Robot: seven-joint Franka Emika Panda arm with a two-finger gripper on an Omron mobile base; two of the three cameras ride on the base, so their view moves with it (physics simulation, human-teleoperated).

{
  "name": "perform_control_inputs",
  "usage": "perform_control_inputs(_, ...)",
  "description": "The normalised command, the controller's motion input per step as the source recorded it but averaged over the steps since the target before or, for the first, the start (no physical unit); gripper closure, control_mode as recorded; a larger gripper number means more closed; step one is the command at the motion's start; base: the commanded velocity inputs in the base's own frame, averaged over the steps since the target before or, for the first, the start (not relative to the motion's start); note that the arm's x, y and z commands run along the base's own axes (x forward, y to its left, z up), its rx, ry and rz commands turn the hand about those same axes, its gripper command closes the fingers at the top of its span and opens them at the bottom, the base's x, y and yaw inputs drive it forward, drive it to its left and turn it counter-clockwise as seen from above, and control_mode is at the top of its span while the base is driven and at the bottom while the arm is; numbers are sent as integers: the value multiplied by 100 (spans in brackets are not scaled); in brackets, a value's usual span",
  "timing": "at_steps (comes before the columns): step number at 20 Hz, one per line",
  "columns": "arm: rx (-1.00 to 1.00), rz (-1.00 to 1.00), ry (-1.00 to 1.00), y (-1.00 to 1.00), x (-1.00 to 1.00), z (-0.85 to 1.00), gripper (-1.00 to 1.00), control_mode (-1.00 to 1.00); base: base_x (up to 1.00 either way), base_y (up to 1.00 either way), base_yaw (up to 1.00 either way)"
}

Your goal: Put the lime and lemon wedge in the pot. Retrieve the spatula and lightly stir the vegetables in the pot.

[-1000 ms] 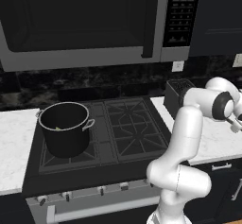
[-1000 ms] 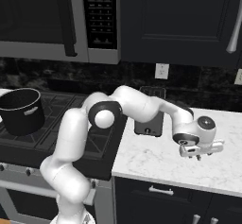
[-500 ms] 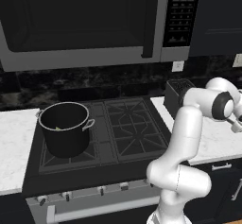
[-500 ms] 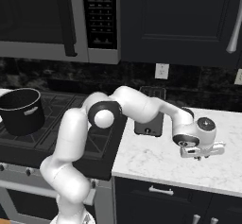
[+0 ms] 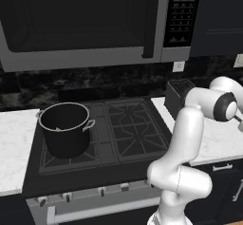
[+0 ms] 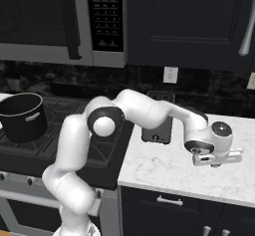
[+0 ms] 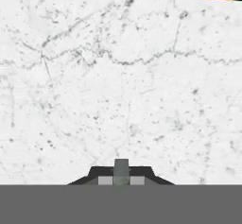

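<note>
White Franka arm (image 6: 149, 111) with dark joints

The arm is built of smooth, glossy white rounded segments (image 5: 182, 138), swelling into a bulbous base link. Round dark grey caps (image 6: 103, 124) with pale centres mark the joints. The white hand block (image 6: 214, 155) carries a small dark disc on top, and its finger tips (image 7: 121, 171) are small, dark and grey.

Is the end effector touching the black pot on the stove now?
Apart. The right base view shows the end effector low over the marble counter, while the pot stands far away on the stove.
</note>
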Motion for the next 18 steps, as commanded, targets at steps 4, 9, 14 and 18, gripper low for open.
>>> perform_control_inputs(4, 0, 1, -1, 0, -64, 89, 100, -100, 0, 0, 0)
perform_control_inputs(9, -15, 6, -2, 19, -95, 99, 100, -100, 0, 0, 0)
perform_control_inputs(14, -42, 23, -10, 62, -77, 100, 100, -100, 0, 0, 0)
perform_control_inputs(18, -59, 30, -9, 86, -58, 100, 100, -100, 0, 0, 0)
